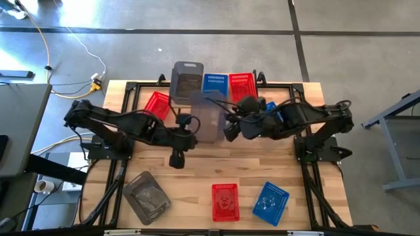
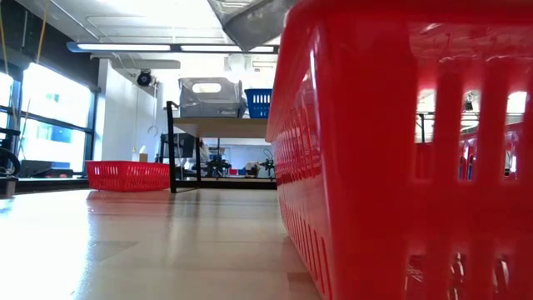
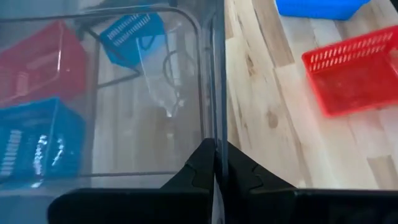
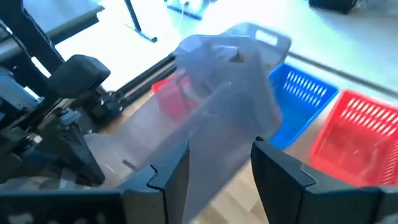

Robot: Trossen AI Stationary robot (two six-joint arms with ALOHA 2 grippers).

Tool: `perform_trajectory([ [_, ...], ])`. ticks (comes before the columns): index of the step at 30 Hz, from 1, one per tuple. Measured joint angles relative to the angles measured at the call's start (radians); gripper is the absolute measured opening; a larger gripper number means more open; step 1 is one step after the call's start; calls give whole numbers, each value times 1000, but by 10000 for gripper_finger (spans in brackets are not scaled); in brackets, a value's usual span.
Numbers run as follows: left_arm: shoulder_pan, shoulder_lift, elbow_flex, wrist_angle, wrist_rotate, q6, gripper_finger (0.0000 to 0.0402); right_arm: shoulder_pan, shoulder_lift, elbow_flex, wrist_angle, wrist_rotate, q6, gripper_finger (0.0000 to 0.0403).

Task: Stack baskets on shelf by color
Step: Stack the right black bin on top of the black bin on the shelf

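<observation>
Along the bottom edge of the high view, 3 baskets lie on the tabletop (image 1: 197,164): a grey basket (image 1: 147,195) at lower left, a red basket (image 1: 225,200) at lower centre and a blue basket (image 1: 271,200) just right of it. In the low view that red basket fills the right half of the frame, very close to the lens.

In the centre of the high view both arms meet at a second grey basket (image 1: 209,117), which is lifted and tilted. The left gripper (image 1: 184,121) comes in from the left, and its fingers (image 3: 239,174) are clamped tight on the basket's thin rim, as the left wrist view shows. The right gripper (image 1: 231,126) reaches in from the right; in the right wrist view its fingers (image 4: 283,168) stand partly open on either side of the grey basket, and whether they touch it cannot be told.

Just left of the held basket, in the upper centre-left, another red basket (image 1: 157,104) sits on the tabletop.

Farthest back, at the top centre of the high view, the shelf (image 2: 225,127) carries 3 baskets in a row: a grey one (image 1: 187,80) on the left, a blue one (image 1: 214,83) in the middle, a red one (image 1: 242,85) on the right. Another bit of blue shows under the right arm, near the shelf.
</observation>
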Motion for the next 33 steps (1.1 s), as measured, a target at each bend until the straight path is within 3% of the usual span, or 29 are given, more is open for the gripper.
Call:
perform_trajectory([
  [10, 98, -110, 0, -119, -38, 76, 1, -13, 0, 56, -29, 26, -99, 156],
  [19, 276, -176, 5, -175, -36, 299, 0, -47, 1, 56, -99, 24, -82, 156],
  [26, 437, -172, 59, -231, 29, 464, 0, -96, 1, 56, -131, 13, -89, 156],
  [33, 617, -171, 73, -241, 204, 557, 0, -152, 1, 56, -131, -9, -116, 156],
])
